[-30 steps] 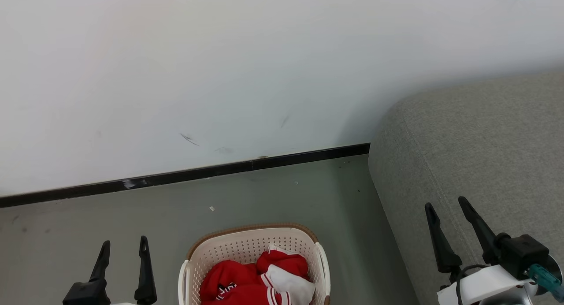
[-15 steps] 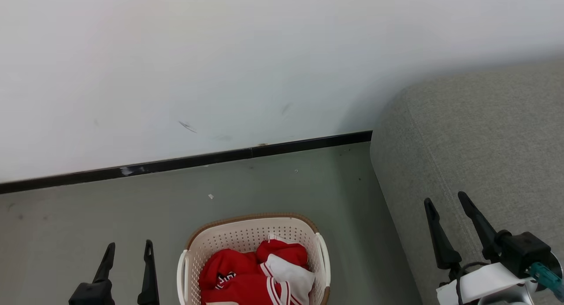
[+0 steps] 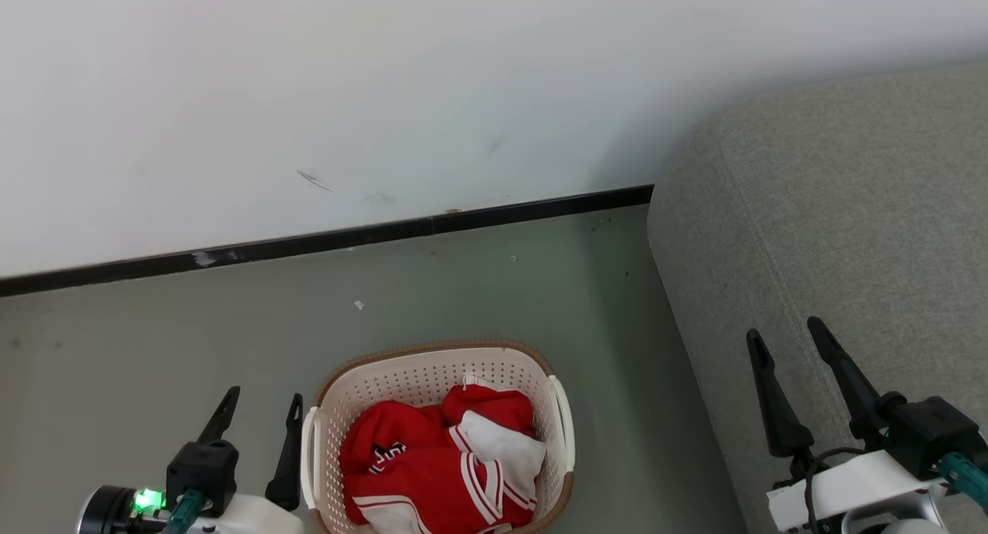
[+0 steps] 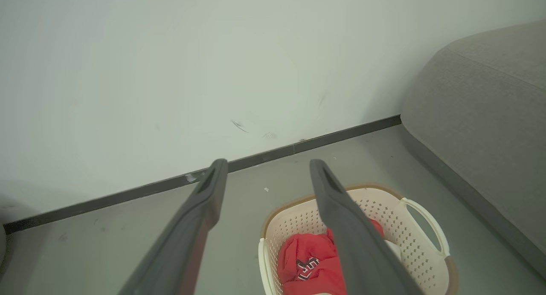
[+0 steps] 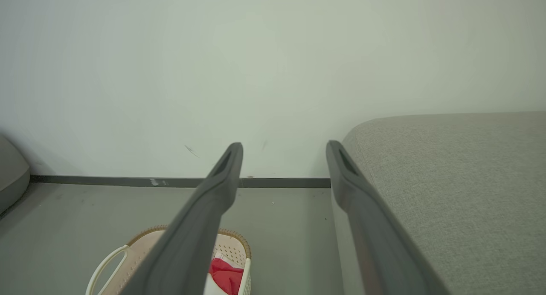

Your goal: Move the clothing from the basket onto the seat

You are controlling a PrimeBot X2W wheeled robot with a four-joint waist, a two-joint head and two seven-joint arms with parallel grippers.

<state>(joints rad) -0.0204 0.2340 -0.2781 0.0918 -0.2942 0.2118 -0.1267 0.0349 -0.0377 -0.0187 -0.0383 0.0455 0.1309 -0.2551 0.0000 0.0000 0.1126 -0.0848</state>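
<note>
Here, at the lower left of the head view, the left pincer (image 3: pixel 262 399) hangs released, its two dark fingers spread and holding nothing, just left of the basket (image 3: pixel 432 347) and its pale left handle. The basket stands on the grey floor (image 3: pixel 154 349). It is cream perforated plastic with a brown woven-look rim. Inside it lies the clothing (image 3: pixel 421 480), a crumpled heap of red fabric. White stripes run along its edges, a white patch is folded over toward the basket's right wall, and black-and-white lettering shows on its left part. The heap covers most of the basket's floor. A strip of floor separates the basket from the seat (image 3: pixel 849 210), a large grey woven cushion with a rounded corner and a stitched seam, reaching back toward the white wall (image 3: pixel 386 94). Against the seat's left edge the right pincer (image 3: pixel 783 329) hovers, likewise released and holding nothing.
</note>
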